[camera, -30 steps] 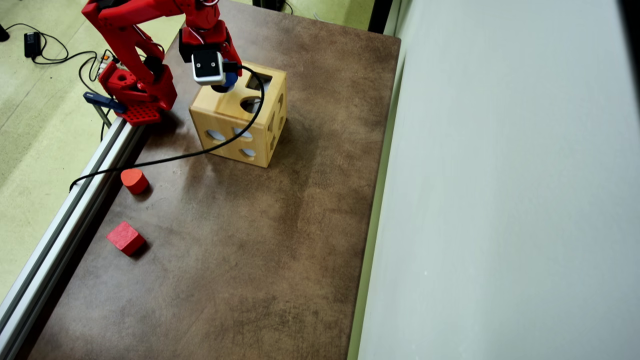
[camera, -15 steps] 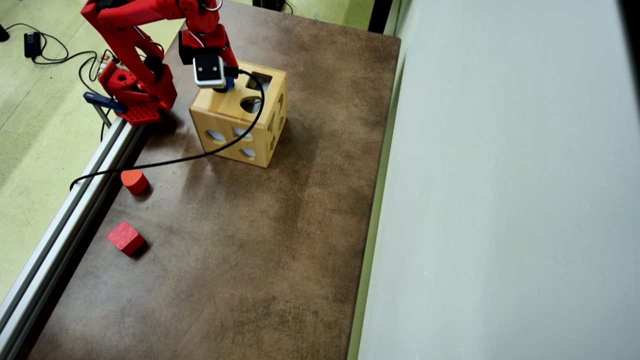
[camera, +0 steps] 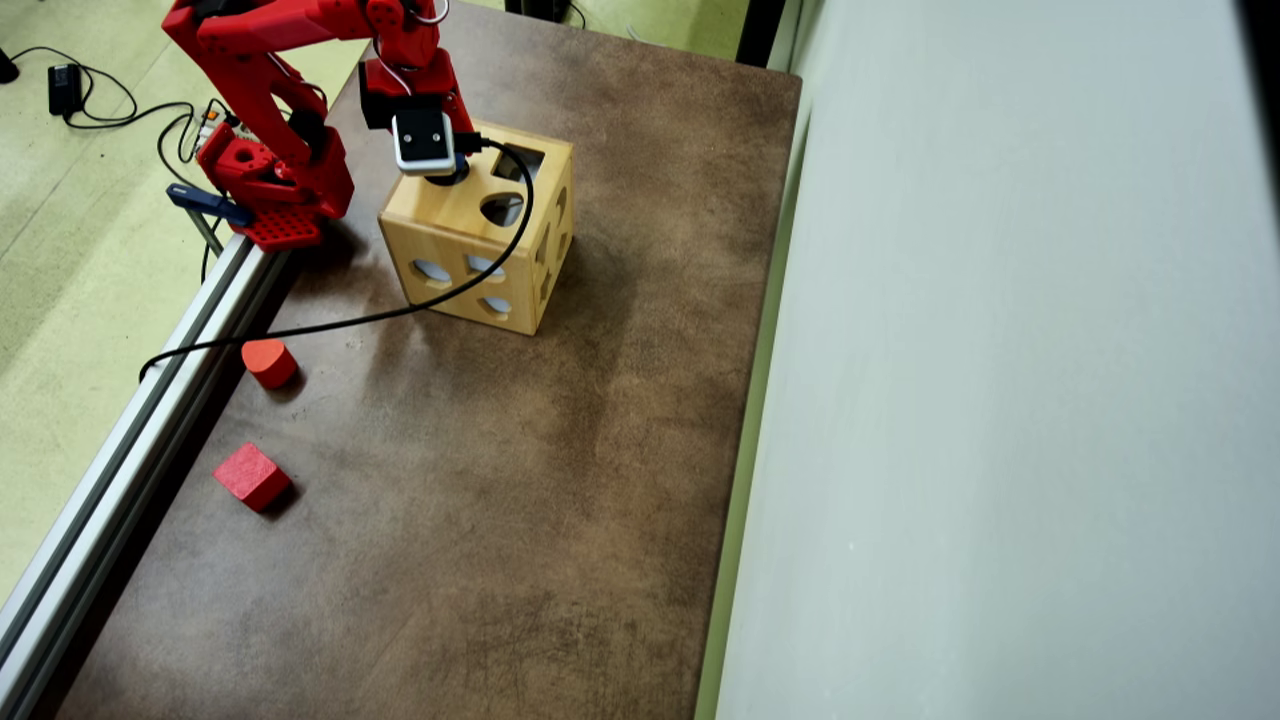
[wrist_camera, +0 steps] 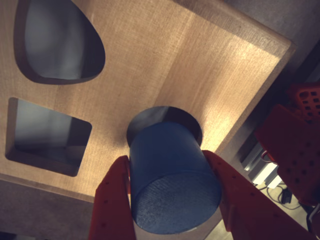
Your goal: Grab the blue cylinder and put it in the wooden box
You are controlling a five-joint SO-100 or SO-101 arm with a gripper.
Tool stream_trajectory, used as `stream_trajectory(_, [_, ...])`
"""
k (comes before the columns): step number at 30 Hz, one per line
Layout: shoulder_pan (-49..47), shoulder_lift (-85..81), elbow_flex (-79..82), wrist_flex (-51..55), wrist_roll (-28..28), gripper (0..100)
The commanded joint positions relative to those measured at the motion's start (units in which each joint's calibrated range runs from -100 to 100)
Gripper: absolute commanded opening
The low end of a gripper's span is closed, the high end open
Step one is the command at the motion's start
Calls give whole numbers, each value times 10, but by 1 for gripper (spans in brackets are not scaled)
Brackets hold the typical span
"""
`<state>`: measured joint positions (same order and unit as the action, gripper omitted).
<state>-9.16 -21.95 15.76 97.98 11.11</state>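
In the wrist view the blue cylinder (wrist_camera: 170, 175) is clamped between my two red fingers (wrist_camera: 117, 200), so my gripper (wrist_camera: 165, 159) is shut on it. Its far end sits at the round hole (wrist_camera: 187, 122) in the top face of the wooden box (wrist_camera: 165, 65), and I cannot tell how far it has entered. A teardrop hole (wrist_camera: 57, 42) and a square hole (wrist_camera: 47, 132) lie further left on that face. In the overhead view the wooden box (camera: 470, 240) stands near the arm, and the wrist camera (camera: 423, 142) mostly hides the cylinder and the jaws.
An orange-red rounded block (camera: 268, 360) and a red cube (camera: 251, 476) lie on the brown table near its left edge. An aluminium rail (camera: 120, 470) runs along that edge. A black cable (camera: 350, 318) loops past the box. A pale wall (camera: 1000, 400) bounds the right side.
In the overhead view the wrist has shifted slightly toward the box's back corner. The blue that showed beside the wrist camera is now mostly hidden under it.
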Motion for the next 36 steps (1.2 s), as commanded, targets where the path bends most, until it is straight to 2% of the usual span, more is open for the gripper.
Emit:
stream_trajectory(1, [3,-22,-1,2,-3,16])
stream_trajectory(6, [2,-20,-1,2,-19,16])
stream_trajectory(36, [28,-23,-1,1,-15,16])
